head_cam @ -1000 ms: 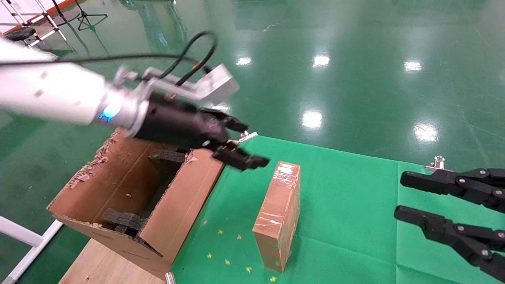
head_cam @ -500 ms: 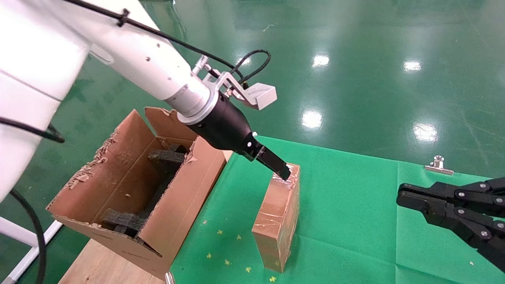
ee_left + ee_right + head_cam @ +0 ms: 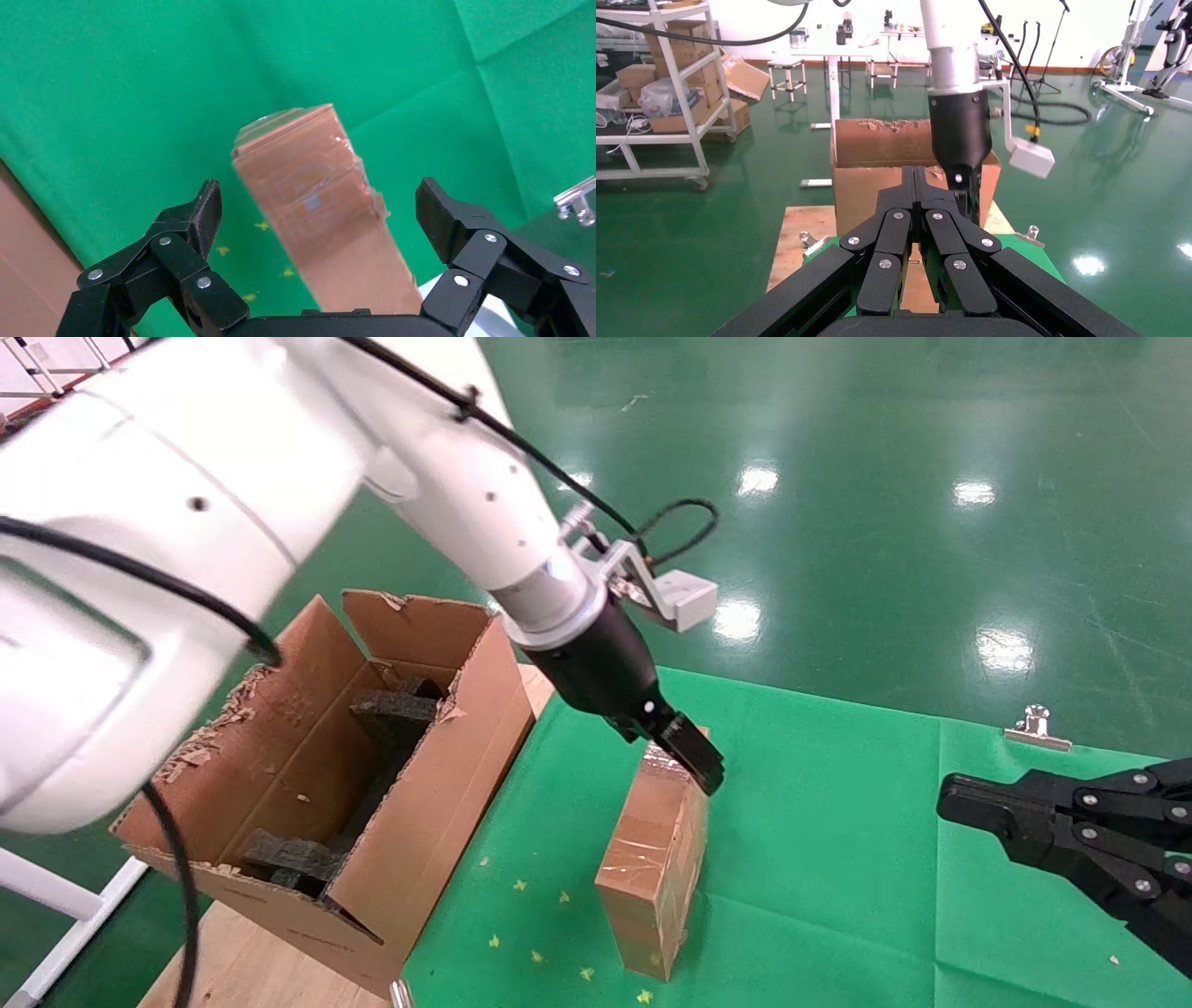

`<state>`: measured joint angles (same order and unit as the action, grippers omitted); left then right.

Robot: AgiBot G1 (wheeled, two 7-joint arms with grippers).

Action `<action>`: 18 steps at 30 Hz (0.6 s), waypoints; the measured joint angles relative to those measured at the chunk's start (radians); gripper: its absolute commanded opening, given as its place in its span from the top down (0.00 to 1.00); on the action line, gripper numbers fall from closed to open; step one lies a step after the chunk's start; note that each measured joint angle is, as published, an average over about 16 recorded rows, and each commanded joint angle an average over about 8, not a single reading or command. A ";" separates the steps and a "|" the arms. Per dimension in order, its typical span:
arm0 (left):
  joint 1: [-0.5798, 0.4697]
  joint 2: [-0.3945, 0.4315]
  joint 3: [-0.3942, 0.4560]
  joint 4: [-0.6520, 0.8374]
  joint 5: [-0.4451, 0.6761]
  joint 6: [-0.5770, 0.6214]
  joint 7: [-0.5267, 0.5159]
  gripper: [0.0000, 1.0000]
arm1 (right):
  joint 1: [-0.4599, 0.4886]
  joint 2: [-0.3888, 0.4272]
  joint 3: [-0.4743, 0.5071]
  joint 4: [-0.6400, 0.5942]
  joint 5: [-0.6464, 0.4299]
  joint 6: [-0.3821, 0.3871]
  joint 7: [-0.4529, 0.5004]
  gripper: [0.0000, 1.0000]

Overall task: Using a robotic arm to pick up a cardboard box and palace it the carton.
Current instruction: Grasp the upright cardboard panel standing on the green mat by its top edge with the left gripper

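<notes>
Brown cardboard box (image 3: 656, 859) on edge, long axis running away, left pincer (image 3: 320, 210) spread astride.

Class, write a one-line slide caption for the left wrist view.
Left pincer open, straddling the upright tape-wrapped cardboard box on the green cloth.

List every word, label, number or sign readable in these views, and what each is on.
None can be read.
Box: glossy tape, no legible print; a small grey patch shows in the left wrist view, too blurred to read.
Carton: no print visible.
Left gripper, right gripper: no markings.
Shelf boxes in the right wrist view: too small to read.
</notes>
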<state>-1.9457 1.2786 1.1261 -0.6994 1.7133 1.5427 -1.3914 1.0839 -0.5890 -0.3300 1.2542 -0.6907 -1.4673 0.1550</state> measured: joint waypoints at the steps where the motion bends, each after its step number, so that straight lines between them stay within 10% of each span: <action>1: 0.000 0.010 0.005 0.011 0.002 -0.002 0.007 0.00 | 0.000 0.000 0.000 0.000 0.000 0.000 0.000 1.00; 6: 0.000 0.046 0.025 0.055 0.009 -0.009 0.034 0.00 | 0.000 0.000 0.000 0.000 0.000 0.000 0.000 0.97; 12: -0.001 0.066 0.044 0.078 0.011 -0.012 0.053 0.01 | 0.000 0.000 0.000 0.000 0.000 0.000 0.000 0.24; 14: -0.002 0.068 0.048 0.080 0.012 -0.013 0.056 0.15 | 0.000 0.000 0.000 0.000 0.000 0.000 0.000 0.02; 18: -0.003 0.070 0.052 0.082 0.012 -0.013 0.058 0.66 | 0.000 0.000 0.000 0.000 0.000 0.000 0.000 0.00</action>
<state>-1.9488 1.3485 1.1785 -0.6178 1.7256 1.5295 -1.3337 1.0837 -0.5889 -0.3300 1.2540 -0.6905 -1.4671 0.1549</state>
